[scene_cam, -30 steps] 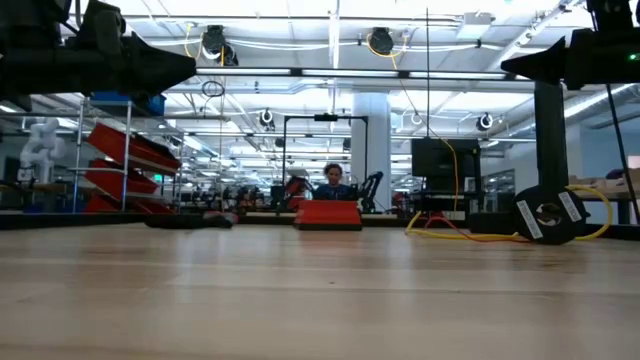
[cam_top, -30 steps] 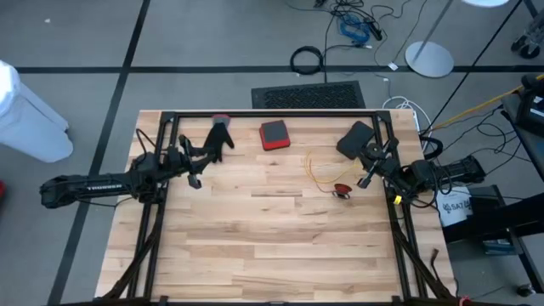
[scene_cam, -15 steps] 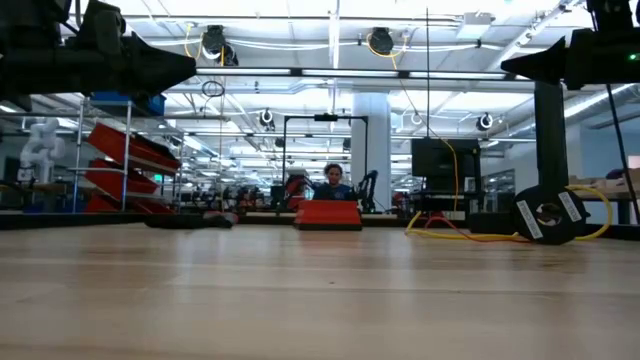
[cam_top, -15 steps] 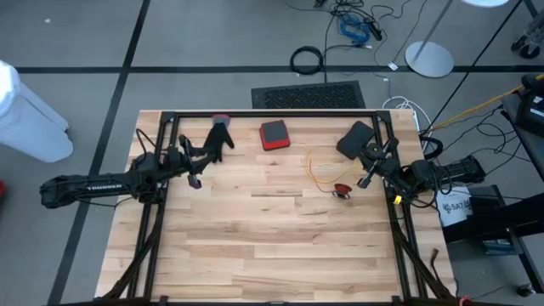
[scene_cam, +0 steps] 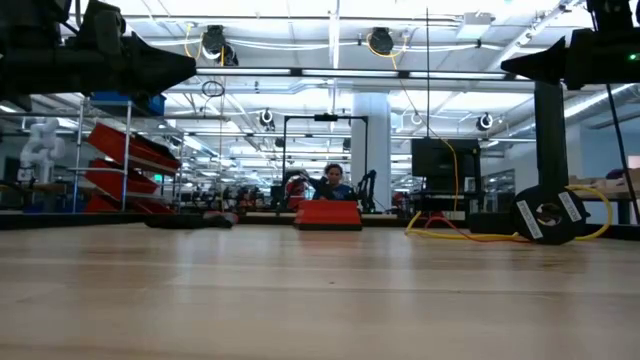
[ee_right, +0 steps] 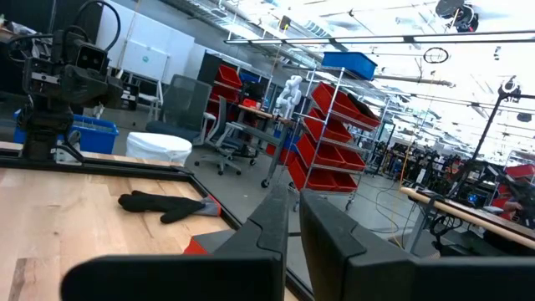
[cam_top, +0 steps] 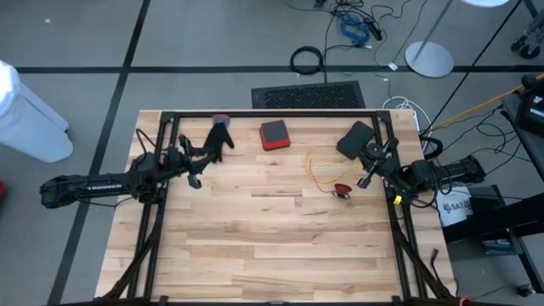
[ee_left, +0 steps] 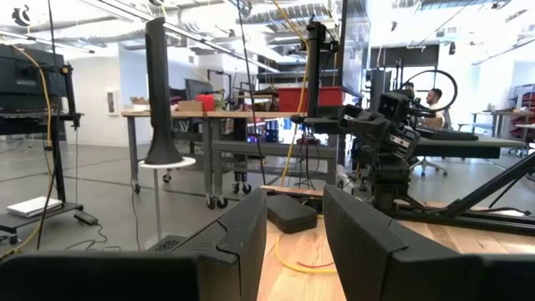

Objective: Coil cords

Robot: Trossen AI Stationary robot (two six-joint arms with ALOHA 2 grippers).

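Wooden table (cam_top: 272, 238) carries black glove (cam_top: 218, 140), red pad (cam_top: 274, 134), yellow cord (cam_top: 319, 172); left gripper (cam_top: 194, 181) spread, right gripper (cam_top: 364, 182) pressed together.

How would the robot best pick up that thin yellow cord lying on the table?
Probably from straight above, pinching the yellow cord on its open loop, which lies flat on the table and clear of the red-tipped piece. The right gripper is nearest.

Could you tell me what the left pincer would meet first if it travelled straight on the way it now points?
Probably nothing on the table soon: the left pincer points across the table toward the right arm. In its wrist view, the yellow cord and a dark pad lie ahead but lower. The right pincer would likely come first; depth is unclear.
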